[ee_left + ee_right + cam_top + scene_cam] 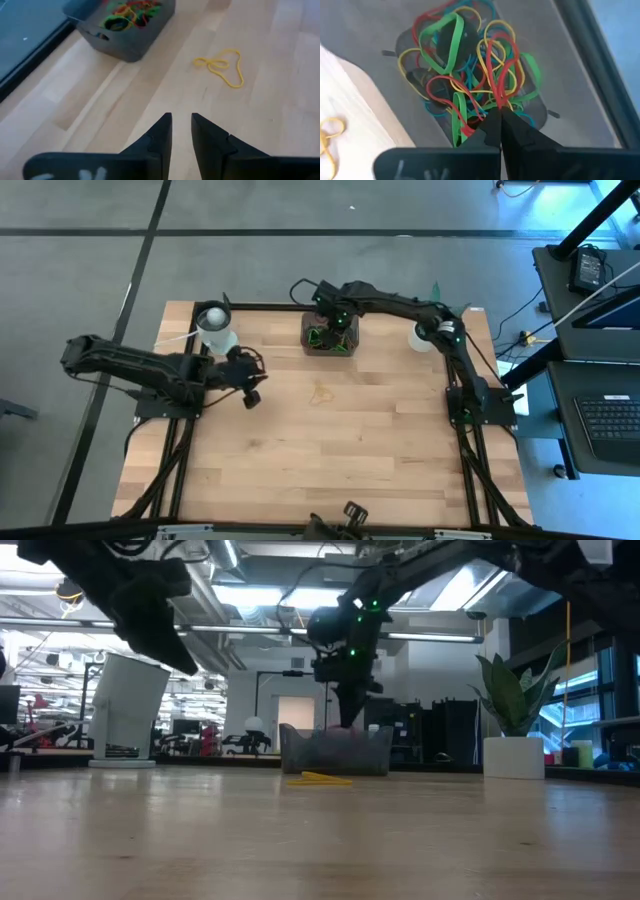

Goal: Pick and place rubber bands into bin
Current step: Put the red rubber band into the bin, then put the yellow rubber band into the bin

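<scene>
We are pinching red rubber bands (496,75), limp and light, over the bin (329,335) with our shut right hand (499,120); left hand (181,131) hovers, fingers slightly apart, empty.

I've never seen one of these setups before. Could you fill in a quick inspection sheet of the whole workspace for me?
Surface: wooden table, mostly bare.
Job's things: bin at the far edge, full of coloured rubber bands; one yellow band lies loose on the table before it.
Clutter: white lamp far left; white pot far right.
Grippers: right gripper shut above the bin, its tips among the bands; left gripper slightly apart, empty, aimed at the yellow band.
Cables: black cable behind the bin.
Surroundings: desk with laptop on the right; open room behind.
</scene>
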